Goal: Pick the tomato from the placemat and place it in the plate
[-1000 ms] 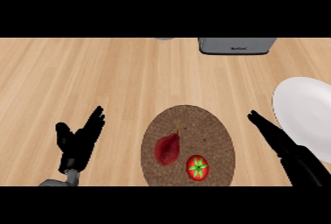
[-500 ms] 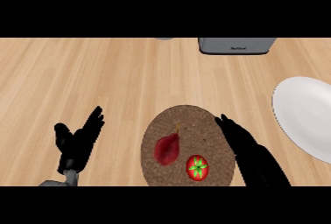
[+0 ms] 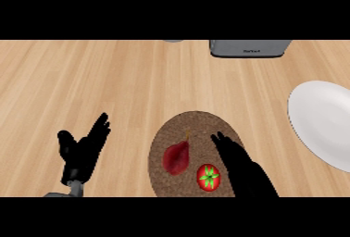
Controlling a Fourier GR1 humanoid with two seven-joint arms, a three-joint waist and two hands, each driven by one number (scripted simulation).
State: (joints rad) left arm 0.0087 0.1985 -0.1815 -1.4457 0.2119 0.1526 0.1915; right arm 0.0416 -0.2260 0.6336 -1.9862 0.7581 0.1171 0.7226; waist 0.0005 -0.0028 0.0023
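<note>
Light wooden counter (image 3: 103,78) fills the view, plank grain running near-far. White round plate (image 3: 321,125) at right, cut off by the right edge, so only its left part shows. Brown round woven placemat (image 3: 195,127) sits near centre, its near rim cut off at the bottom. Grey boxy appliance (image 3: 250,47) at far edge, top cut off; label on it too small to read. Small grey thing far centre, barely showing, can't tell what. Right hand (image 3: 239,159) lies over the placemat's right half, fingers straight and pressed together, pointing far-left; forearm runs out the bottom. Left hand (image 3: 82,150) at near left, fingers up and spread, resting, well apart from the placemat. Dark red pointed vegetable (image 3: 178,156) on the mat's left half, kind unclear. Small red tomato w/ green stem (image 3: 209,177) on the mat's near part, just left of the right hand; whether they touch can't be told.
</note>
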